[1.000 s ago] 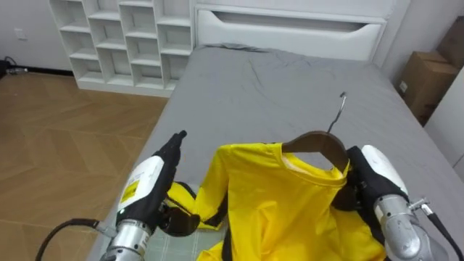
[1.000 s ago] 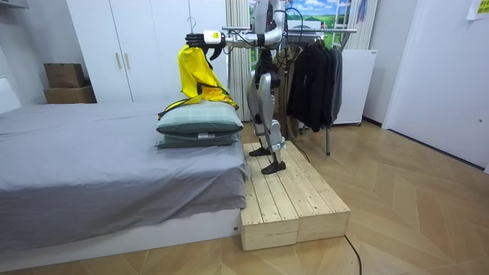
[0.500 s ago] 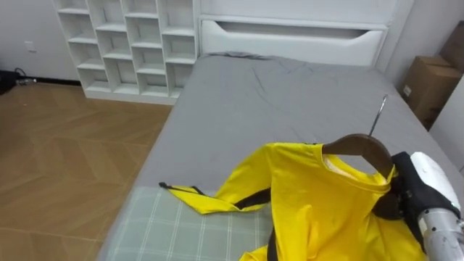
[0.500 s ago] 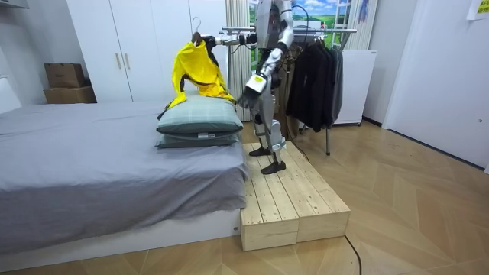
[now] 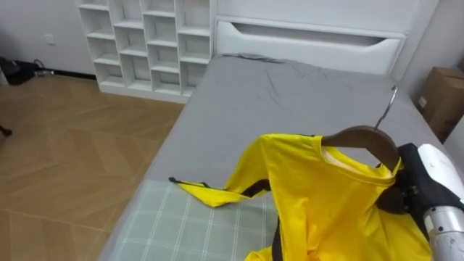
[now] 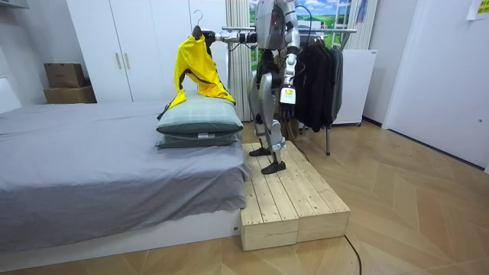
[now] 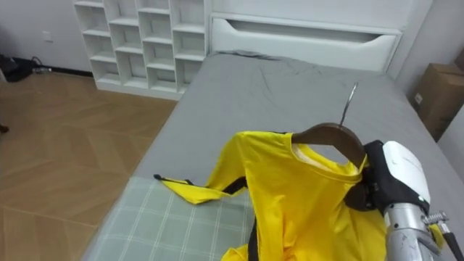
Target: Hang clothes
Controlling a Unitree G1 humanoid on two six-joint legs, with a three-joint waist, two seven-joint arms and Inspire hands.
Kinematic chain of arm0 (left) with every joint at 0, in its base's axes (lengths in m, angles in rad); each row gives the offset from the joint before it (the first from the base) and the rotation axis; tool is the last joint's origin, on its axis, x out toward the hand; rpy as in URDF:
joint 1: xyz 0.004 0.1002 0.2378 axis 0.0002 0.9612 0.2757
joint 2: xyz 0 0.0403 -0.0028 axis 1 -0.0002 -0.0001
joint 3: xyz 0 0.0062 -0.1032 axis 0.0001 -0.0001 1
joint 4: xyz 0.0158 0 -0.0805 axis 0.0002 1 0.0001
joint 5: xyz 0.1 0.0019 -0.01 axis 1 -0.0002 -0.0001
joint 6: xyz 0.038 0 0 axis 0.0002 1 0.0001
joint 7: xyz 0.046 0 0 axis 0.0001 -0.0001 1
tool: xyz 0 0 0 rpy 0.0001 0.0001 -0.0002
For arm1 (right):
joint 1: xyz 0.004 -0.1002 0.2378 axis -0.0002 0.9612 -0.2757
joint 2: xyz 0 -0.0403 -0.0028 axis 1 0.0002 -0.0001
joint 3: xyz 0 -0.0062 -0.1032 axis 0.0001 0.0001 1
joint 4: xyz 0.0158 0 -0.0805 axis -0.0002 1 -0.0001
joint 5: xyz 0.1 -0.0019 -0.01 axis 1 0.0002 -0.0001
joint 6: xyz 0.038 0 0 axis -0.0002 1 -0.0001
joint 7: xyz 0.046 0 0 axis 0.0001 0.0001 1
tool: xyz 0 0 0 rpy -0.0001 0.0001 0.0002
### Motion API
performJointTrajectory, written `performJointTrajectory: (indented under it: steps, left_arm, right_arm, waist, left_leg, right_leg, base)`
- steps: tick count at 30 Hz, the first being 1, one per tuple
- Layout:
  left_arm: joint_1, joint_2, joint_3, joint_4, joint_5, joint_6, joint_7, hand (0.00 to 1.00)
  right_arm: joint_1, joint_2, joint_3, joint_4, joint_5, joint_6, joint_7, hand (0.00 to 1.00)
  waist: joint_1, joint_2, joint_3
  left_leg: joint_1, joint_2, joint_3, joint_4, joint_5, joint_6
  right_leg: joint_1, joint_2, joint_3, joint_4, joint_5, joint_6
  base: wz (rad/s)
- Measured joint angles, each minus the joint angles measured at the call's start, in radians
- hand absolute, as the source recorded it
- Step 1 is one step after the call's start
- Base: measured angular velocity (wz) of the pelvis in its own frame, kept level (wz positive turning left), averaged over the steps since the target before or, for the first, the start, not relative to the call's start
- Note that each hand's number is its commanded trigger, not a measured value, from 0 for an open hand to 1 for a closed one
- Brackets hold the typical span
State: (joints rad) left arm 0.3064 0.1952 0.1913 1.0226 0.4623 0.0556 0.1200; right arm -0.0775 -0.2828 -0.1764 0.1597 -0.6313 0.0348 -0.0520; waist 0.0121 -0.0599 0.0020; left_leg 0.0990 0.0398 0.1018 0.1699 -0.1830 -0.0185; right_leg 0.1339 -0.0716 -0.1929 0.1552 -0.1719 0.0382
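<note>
A yellow shirt point(image 5: 319, 203) hangs on a wooden hanger point(image 5: 360, 136) whose metal hook point(image 5: 388, 101) points up. My right hand point(image 5: 412, 190) is at the hanger's right end, with its dark fingers curled round it under the collar. One sleeve trails left onto a green plaid pillow point(image 5: 196, 232). In the room view I stand on a wooden platform point(image 6: 294, 202) at the foot of the bed, and my right hand point(image 6: 208, 35) holds the shirt point(image 6: 195, 69) high over the pillows. My left hand point(image 6: 287, 107) hangs at my side.
The grey bed point(image 5: 290, 94) stretches ahead to a white headboard point(image 5: 312, 43). A white cube shelf point(image 5: 148, 43) stands at the back left and a cardboard box point(image 5: 441, 87) at the right. Behind me is a clothes rack point(image 6: 313, 76) with dark garments.
My left arm has dropped from in front of the shirt down to my side. The right hand has lifted the hanger and shirt a little higher. The head camera has shifted.
</note>
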Motion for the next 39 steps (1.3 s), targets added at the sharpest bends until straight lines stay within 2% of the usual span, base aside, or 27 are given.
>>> performJointTrajectory:
  steps: [6,8,10,16,17,22,25,27,28,29,30,31,32,33,34,35,36,37,39]
  left_arm:
    - [-0.023,-0.016,-0.001,-0.001,0.0,0.029,-0.039,0.0]
    - [-0.035,-0.018,-0.007,-0.001,0.0,0.034,-0.047,0.0]
    - [-0.037,-0.018,-0.012,-0.001,0.0,0.036,-0.054,0.0]
    - [-0.047,-0.018,-0.041,-0.005,0.007,0.049,-0.062,0.0]
    - [-0.047,-0.017,-0.046,-0.005,0.011,0.05,-0.062,0.0]
    - [-0.054,-0.013,-0.058,-0.004,0.013,0.05,-0.068,0.0]
    - [-0.063,-0.01,-0.079,-0.003,0.013,0.051,-0.084,0.0]
    - [-0.066,-0.003,-0.079,0.001,0.013,0.051,-0.087,0.0]
    - [-0.069,-0.001,-0.078,0.004,0.013,0.051,-0.087,0.0]
    - [-0.075,0.006,-0.078,0.012,0.012,0.051,-0.087,0.0]
    - [-0.084,0.014,-0.079,0.021,0.011,0.051,-0.087,0.0]
    - [-0.089,0.018,-0.081,0.023,0.01,0.051,-0.087,0.0]
    - [-0.098,0.026,-0.088,0.027,0.01,0.051,-0.088,0.0]
    - [-0.106,0.031,-0.089,0.029,0.01,0.052,-0.09,0.0]
    - [-0.109,0.033,-0.092,0.03,0.01,0.052,-0.09,0.0]
    - [-0.114,0.036,-0.099,0.03,0.003,0.053,-0.091,0.0]
    - [-0.122,0.038,-0.099,0.03,-0.001,0.054,-0.091,0.0]
    - [-0.125,0.038,-0.099,0.03,-0.001,0.055,-0.091,0.0]
    - [-0.146,0.037,-0.102,0.031,-0.007,0.061,-0.093,0.0]
  right_arm:
    - [0.002,-0.001,0.007,-0.014,0.003,0.012,0.0,1.0]
    - [0.002,-0.001,0.008,-0.015,0.009,0.014,0.0,1.0]
    - [0.002,-0.001,0.009,-0.023,0.017,0.025,0.0,1.0]
    - [0.003,-0.001,0.008,-0.03,0.071,0.032,-0.001,1.0]
    - [0.005,-0.001,0.008,-0.035,0.068,0.032,0.0,1.0]
    - [0.101,0.0,0.006,-0.096,0.071,0.028,0.0,1.0]
    - [0.161,0.0,0.005,-0.098,0.073,0.028,0.0,1.0]
    - [0.185,0.005,0.005,-0.098,0.077,0.029,0.004,1.0]
    - [0.188,0.005,0.004,-0.099,0.075,0.029,0.004,1.0]
    - [0.193,0.005,0.004,-0.103,0.07,0.029,0.004,1.0]
    - [0.195,0.005,0.003,-0.11,0.065,0.029,0.004,1.0]
    - [0.195,0.005,0.003,-0.112,0.062,0.029,0.004,1.0]
    - [0.195,0.004,-0.002,-0.116,0.06,0.029,0.004,1.0]
    - [0.195,0.004,-0.006,-0.117,0.061,0.028,0.004,1.0]
    - [0.195,0.004,-0.007,-0.118,0.063,0.028,0.004,1.0]
    - [0.198,0.004,-0.007,-0.12,0.068,0.028,0.004,1.0]
    - [0.198,0.004,-0.007,-0.12,0.071,0.028,0.004,1.0]
    - [0.198,0.004,-0.007,-0.12,0.071,0.028,0.004,1.0]
    - [0.205,0.004,-0.009,-0.121,0.077,0.028,0.004,1.0]
  waist:
    - [0.004,-0.006,-0.0035]
    - [0.001,-0.011,-0.0069]
    - [0.0,-0.016,-0.0072]
    - [-0.019,-0.017,-0.0073]
    - [-0.031,-0.019,-0.0071]
    - [-0.059,-0.027,-0.0076]
    - [-0.078,-0.027,-0.0063]
    - [-0.091,-0.028,-0.0045]
    - [-0.092,-0.028,-0.0039]
    - [-0.094,-0.03,-0.0023]
    - [-0.096,-0.03,0.0007]
    - [-0.098,-0.032,0.0035]
    - [-0.1,-0.033,0.0067]
    - [-0.101,-0.03,0.0082]
    - [-0.101,-0.03,0.0092]
    - [-0.103,-0.03,0.0078]
    - [-0.111,-0.028,0.0113]
    - [-0.115,-0.028,0.0117]
    - [-0.135,-0.024,0.011]
  left_leg:
    - [-0.009,0.0,0.002,-0.002,0.0,0.0]
    - [-0.008,0.0,0.002,-0.004,0.0,0.0]
    - [-0.005,0.0,0.002,-0.004,0.0,0.0]
    - [-0.003,0.0,0.012,-0.002,-0.01,0.002]
    - [-0.003,0.0,0.013,-0.002,-0.01,0.002]
    - [-0.02,0.003,0.05,-0.002,-0.011,0.004]
    - [-0.02,0.006,0.098,-0.002,-0.018,0.011]
    - [-0.017,0.014,0.169,-0.003,-0.024,0.012]
    - [-0.018,0.017,0.191,-0.003,-0.026,0.012]
    - [-0.017,0.026,0.239,-0.004,-0.03,0.011]
    - [-0.012,0.037,0.286,-0.001,-0.037,0.009]
    - [-0.007,0.041,0.311,-0.002,-0.039,0.008]
    - [0.0,0.055,0.359,-0.001,-0.046,0.006]
    - [0.006,0.064,0.411,0.001,-0.057,0.004]
    - [0.012,0.069,0.44,0.006,-0.063,0.002]
    - [0.021,0.078,0.493,0.016,-0.075,-0.002]
    - [0.029,0.086,0.539,0.027,-0.085,-0.005]
    - [0.034,0.088,0.56,0.029,-0.089,-0.007]
    - [0.056,0.09,0.63,0.026,-0.097,-0.014]
  right_leg:
    - [-0.013,0.001,0.006,0.001,0.0,0.0]
    - [-0.014,0.001,0.007,0.002,0.0,0.0]
    - [-0.014,0.001,0.012,0.009,0.0,0.0]
    - [-0.017,0.0,0.019,0.017,0.0,0.0]
    - [-0.021,0.0,0.023,0.021,0.0,0.0]
    - [-0.073,-0.002,0.054,0.056,0.0,0.0]
    - [-0.106,-0.003,0.089,0.079,0.002,0.003]
    - [-0.155,0.006,0.145,0.104,0.009,0.004]
    - [-0.165,0.009,0.151,0.104,0.017,0.003]
    - [-0.186,0.017,0.155,0.104,0.031,0.0]
    - [-0.203,0.023,0.145,0.103,0.05,-0.006]
    - [-0.211,0.025,0.129,0.103,0.059,-0.01]
    - [-0.225,0.025,0.086,0.103,0.073,-0.02]
    - [-0.239,0.02,0.023,0.101,0.083,-0.031]
    - [-0.242,0.018,-0.012,0.101,0.089,-0.038]
    - [-0.251,0.014,-0.067,0.101,0.098,-0.051]
    - [-0.259,0.013,-0.105,0.102,0.111,-0.064]
    - [-0.262,0.012,-0.124,0.101,0.114,-0.068]
    - [-0.275,0.019,-0.144,0.105,0.123,-0.083]
  base:
    - [-0.02]
    - [0.0]
    - [0.0]
    - [-0.04]
    - [-0.1]
    - [-0.22]
    - [-0.42]
    - [-0.83]
    - [-1.12]
    - [-1.19]
    - [-1.21]
    - [-1.19]
    - [-1.22]
    - [-1.24]
    - [-1.33]
    - [-1.26]
    - [-1.21]
    - [-1.0]
    - [-0.87]
